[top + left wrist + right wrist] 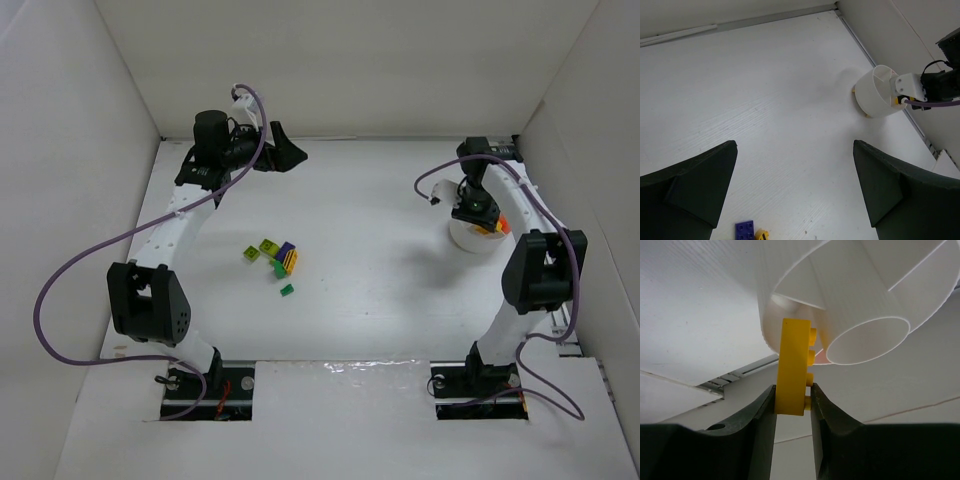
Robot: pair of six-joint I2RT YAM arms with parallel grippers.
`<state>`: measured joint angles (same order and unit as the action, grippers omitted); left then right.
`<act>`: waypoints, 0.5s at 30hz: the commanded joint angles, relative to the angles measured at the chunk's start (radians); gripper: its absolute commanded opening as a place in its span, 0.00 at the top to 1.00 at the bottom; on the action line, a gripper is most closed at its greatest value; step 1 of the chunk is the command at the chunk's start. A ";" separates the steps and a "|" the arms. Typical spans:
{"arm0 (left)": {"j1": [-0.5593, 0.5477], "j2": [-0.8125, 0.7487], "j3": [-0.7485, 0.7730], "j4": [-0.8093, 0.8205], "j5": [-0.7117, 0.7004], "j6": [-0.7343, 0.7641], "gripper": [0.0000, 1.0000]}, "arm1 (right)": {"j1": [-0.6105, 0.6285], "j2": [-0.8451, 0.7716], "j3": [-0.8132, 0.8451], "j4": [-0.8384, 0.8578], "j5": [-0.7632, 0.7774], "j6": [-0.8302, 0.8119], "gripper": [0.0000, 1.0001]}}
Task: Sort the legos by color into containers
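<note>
Yellow lego (792, 372): upright at the centre of the right wrist view, its lower end clamped between the jaws of the right gripper (792, 399), studs facing right.
Bowl (790, 275): close behind the held brick, filling the upper right; its central cylinder (867, 340) is just right of the studs.
Loose legos (272, 258): clustered centre-left on the tabletop (380, 270), well apart from both grippers.
Left gripper (794, 145): jaws wide apart over the tabletop.
Left wrist view only: the bowl's outer wall at upper right; a purple brick (744, 230) at the bottom edge.
</note>
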<state>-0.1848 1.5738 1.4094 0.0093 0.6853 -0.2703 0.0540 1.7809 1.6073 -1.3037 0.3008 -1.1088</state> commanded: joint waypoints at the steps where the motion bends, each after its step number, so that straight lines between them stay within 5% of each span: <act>1: 0.004 -0.015 0.051 0.031 -0.003 -0.003 0.00 | 0.007 -0.003 0.013 0.049 0.047 0.030 0.80; 9: 0.004 -0.015 0.042 0.031 -0.041 -0.012 0.00 | 0.016 -0.003 0.013 0.081 0.066 0.049 0.55; 15: 0.004 -0.024 0.042 0.021 -0.101 -0.035 0.00 | 0.017 -0.040 0.003 0.106 0.066 0.059 0.51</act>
<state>-0.1848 1.5738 1.4094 0.0090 0.6186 -0.2882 0.0574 1.7847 1.6070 -1.2354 0.3393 -1.0718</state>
